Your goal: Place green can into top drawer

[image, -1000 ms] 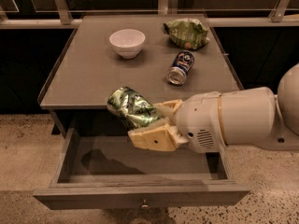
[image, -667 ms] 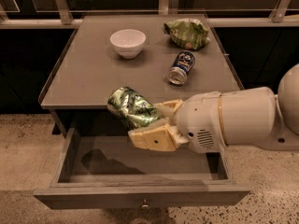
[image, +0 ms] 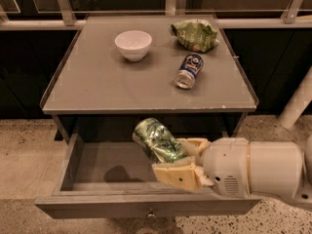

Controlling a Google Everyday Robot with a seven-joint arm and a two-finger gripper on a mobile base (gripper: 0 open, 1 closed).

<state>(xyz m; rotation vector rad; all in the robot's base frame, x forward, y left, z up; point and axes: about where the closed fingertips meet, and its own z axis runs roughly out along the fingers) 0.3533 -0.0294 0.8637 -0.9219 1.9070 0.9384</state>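
Can held above open drawer

Gripper (image: 181, 163) was clamped on the green can (image: 158, 140), long axis tilted up-left, hanging directly over the top drawer (image: 146, 208) interior; release lay straight below.

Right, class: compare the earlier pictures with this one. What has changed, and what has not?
The tool, still shut on the green can, has moved down and slightly right in the picture, lower over the open top drawer. The white bowl, blue can and snack bag lie unmoved on the table.
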